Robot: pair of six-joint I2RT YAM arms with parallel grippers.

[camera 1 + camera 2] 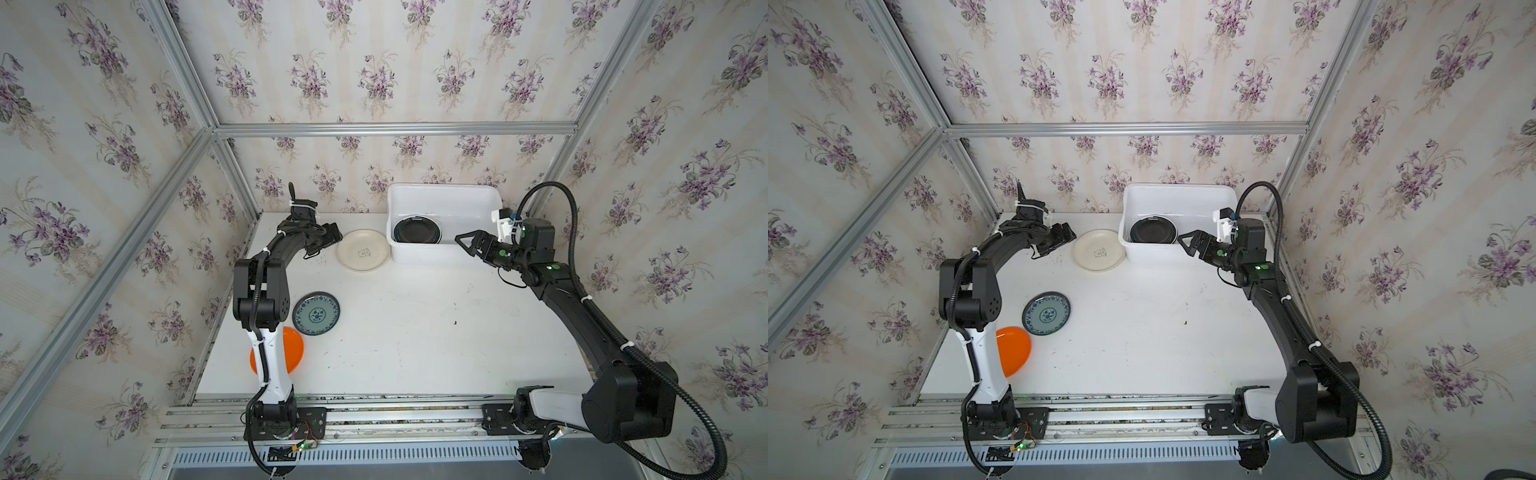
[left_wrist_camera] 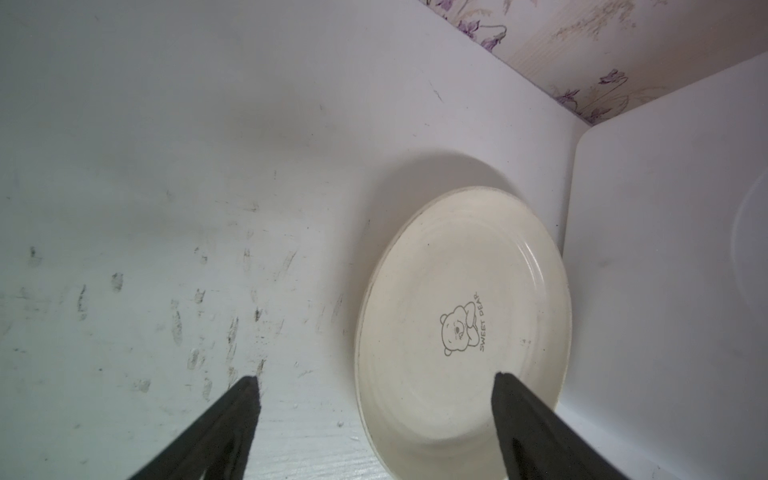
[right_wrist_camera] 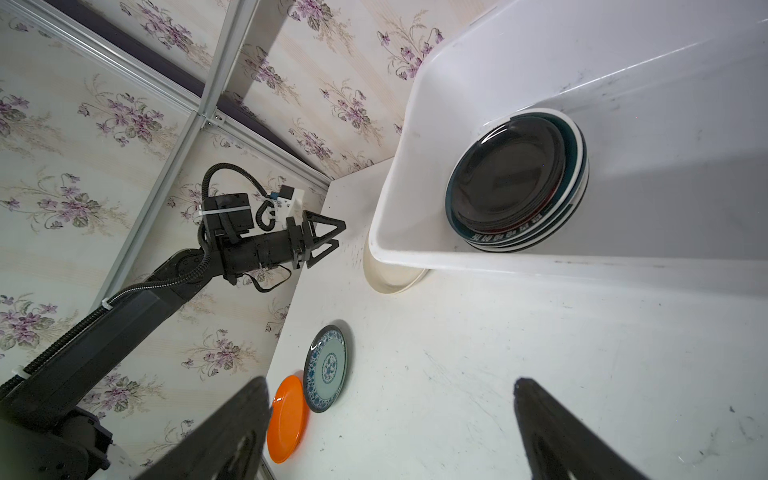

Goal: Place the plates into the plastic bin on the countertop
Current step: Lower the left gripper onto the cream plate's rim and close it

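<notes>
We find the flat white rectangular countertop [image 1: 415, 332] bare across its middle and right, edged in front by aluminium frame rails [image 1: 395, 411]. The deep white rectangular plastic bin [image 1: 444, 192] stands at the far edge against the floral papered wall [image 1: 353, 183]. At its left end lies a stack of plates topped by a glossy black round plate [image 1: 417, 230].

A cream round plate with a bear drawing [image 1: 363, 250] lies just beside the bin's left wall; we cannot tell whether they touch. Near the left edge, a teal-patterned round plate [image 1: 316, 313] and an orange round plate [image 1: 295, 351] lie close together, the orange one partly under the left arm [image 1: 259, 286].

That arm bends toward the cream plate. The left gripper [image 2: 374, 382] straddles the plate's rim with jaws apart, one finger [image 2: 528, 432] over the plate and the other over the countertop. The right arm [image 1: 582, 316] reaches to the bin's front wall, where the right gripper [image 1: 464, 246] hangs spread wide and empty.
</notes>
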